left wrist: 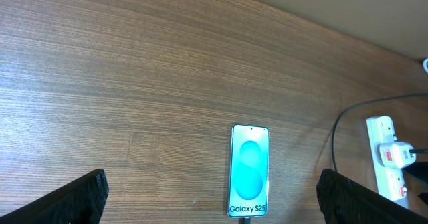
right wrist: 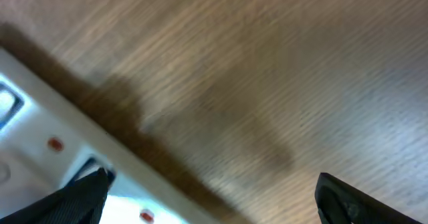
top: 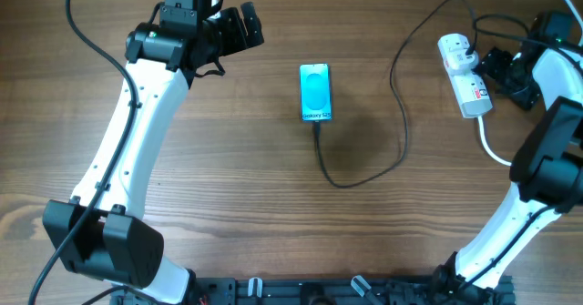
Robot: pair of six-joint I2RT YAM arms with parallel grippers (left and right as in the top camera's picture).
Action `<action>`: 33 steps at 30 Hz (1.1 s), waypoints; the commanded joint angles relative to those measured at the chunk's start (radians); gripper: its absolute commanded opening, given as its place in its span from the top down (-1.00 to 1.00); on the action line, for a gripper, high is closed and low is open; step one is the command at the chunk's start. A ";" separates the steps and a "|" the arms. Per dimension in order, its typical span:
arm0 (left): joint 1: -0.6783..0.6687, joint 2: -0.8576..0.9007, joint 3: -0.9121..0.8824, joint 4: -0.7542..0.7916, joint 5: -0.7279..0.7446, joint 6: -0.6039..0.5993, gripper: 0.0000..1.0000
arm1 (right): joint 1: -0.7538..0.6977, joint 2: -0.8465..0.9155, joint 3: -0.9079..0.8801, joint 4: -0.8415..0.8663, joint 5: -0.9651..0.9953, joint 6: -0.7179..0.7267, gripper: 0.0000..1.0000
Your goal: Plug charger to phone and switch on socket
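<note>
The phone point(top: 315, 93) lies flat mid-table, cyan screen up, its "Galaxy S25" strip toward the front. It also shows in the left wrist view point(left wrist: 249, 170). The thin black charger cable point(top: 360, 179) meets the phone's near end and loops right and back toward the socket point(top: 465, 86), a white power strip with a white plug in it, also seen in the left wrist view point(left wrist: 386, 158). My left gripper point(top: 239, 30) is open and empty, left of the phone. My right gripper point(top: 503, 71) is open just right of the socket, whose red switch marks point(right wrist: 55, 144) show close below it.
The socket's thick white cord point(top: 493, 147) runs toward the front right, under my right arm's elbow. A white cord lies at the back right corner point(top: 524, 32). The wooden table point(top: 273, 214) lies under everything.
</note>
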 commanded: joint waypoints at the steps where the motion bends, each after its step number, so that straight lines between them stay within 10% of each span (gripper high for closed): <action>1: -0.002 0.004 0.001 0.002 -0.017 0.005 -1.00 | 0.000 0.037 -0.007 -0.003 -0.002 0.002 -0.99; 33: -0.002 0.004 0.001 0.002 -0.017 0.005 -1.00 | 0.000 0.010 0.003 -0.072 -0.060 -0.097 -0.99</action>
